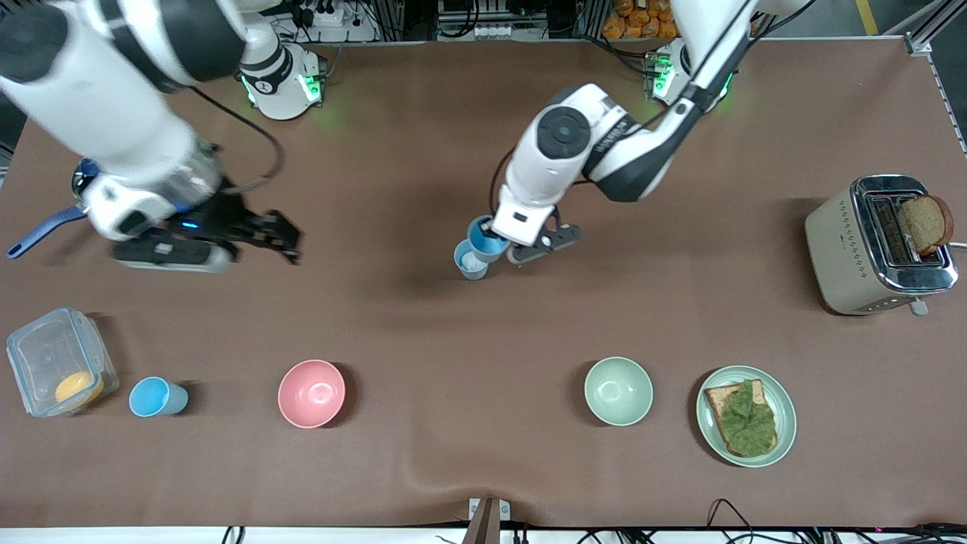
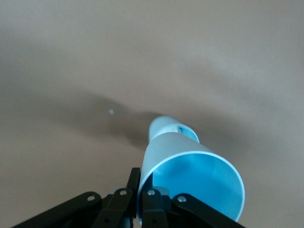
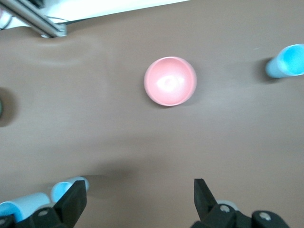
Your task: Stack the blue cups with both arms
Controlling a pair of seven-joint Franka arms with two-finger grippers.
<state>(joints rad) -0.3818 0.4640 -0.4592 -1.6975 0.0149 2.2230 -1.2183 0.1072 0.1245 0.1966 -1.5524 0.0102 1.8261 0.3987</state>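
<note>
My left gripper is shut on the rim of a light-blue cup and holds it tilted over the middle of the table. In the left wrist view the left gripper pinches the cup's wall. The held cup's narrow end is right at the mouth of a second blue cup that stands upright on the table; this cup also shows in the left wrist view. A third blue cup stands near the front edge, also visible in the right wrist view. My right gripper hangs open and empty over bare table; its open gap shows in the right wrist view.
A pink bowl and a pale green bowl stand in the front row. A plate with bread and lettuce and a toaster are toward the left arm's end. A clear container stands beside the third cup.
</note>
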